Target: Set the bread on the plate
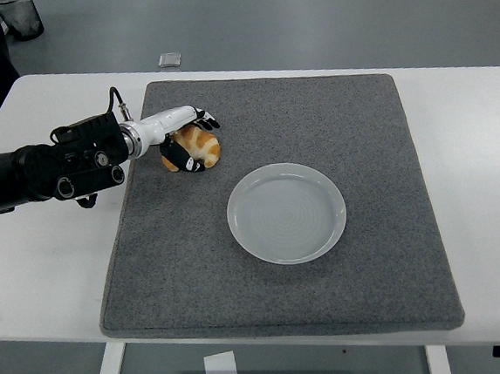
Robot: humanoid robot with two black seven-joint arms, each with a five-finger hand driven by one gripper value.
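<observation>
A golden-brown piece of bread point(197, 147) lies on the grey mat point(278, 202) at its upper left. My left hand point(192, 139) reaches in from the left edge, its white and black fingers curled around the bread from the left and top. The bread still lies flat on the mat in the grasp. A round white plate point(286, 213) sits on the middle of the mat, to the lower right of the bread, with nothing on it. My right arm does not show.
The grey mat covers most of the white table point(54, 248). A small grey square object point(169, 59) lies on the floor beyond the table's far edge. A dark bin point(18, 16) stands at the top left.
</observation>
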